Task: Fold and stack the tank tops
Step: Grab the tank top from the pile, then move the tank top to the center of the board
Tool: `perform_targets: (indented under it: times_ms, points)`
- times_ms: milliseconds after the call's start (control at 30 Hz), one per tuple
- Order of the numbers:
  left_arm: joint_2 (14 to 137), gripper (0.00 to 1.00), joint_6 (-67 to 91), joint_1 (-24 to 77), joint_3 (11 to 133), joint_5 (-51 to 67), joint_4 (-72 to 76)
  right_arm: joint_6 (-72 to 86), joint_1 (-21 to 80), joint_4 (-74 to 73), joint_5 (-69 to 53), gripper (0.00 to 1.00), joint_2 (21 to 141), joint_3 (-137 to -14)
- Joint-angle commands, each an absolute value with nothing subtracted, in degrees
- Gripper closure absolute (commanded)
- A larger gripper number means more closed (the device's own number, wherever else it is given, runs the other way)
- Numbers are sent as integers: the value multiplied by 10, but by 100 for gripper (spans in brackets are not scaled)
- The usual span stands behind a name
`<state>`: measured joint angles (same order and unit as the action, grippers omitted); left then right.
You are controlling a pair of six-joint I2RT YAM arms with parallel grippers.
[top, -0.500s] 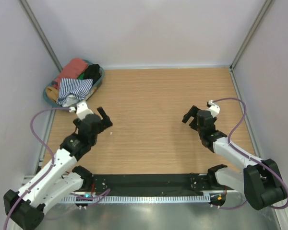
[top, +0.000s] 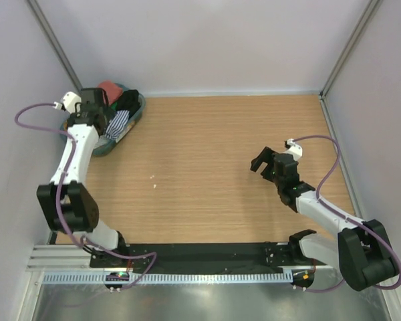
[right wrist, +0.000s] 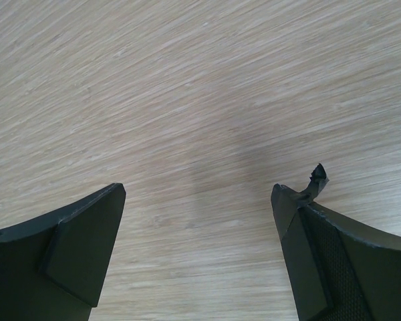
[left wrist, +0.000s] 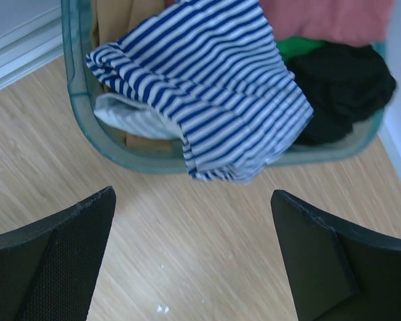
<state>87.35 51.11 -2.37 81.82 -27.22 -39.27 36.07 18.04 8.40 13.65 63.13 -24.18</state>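
Swung to the far-left corner basket (left wrist: pixel 78 107), left gripper (left wrist: pixel 192 194) gapes wide near the striped tank top (left wrist: pixel 207 87); right gripper (right wrist: pixel 197 190) wide too.

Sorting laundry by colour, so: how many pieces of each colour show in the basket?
striped top: 1
red cloth: 1
green cloth: 1
black cloth: 1
tan cloth: 1
white-grey cloth: 1
Total: 6

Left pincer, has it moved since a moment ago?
Yes. The left pincer swung from the open table to the far-left corner and now hangs open over the basket.
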Motion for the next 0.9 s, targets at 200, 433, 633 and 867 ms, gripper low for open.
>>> perform_targets:
  times_ms: [200,433,633,867]
  points:
    - [1099,51,491,-75,982,-234,-453,346,183,118,133,0,608,-235]
    - [1011,100,469,-63,998,-265,-473,345,182,122,123,0,626,-241]
    - [808,100,469,-59,953,-205,-403,343,182,127,113,0,642,-247]
    - [661,100,525,103,928,-109,-414,337,183,136,121,0,628,-239]
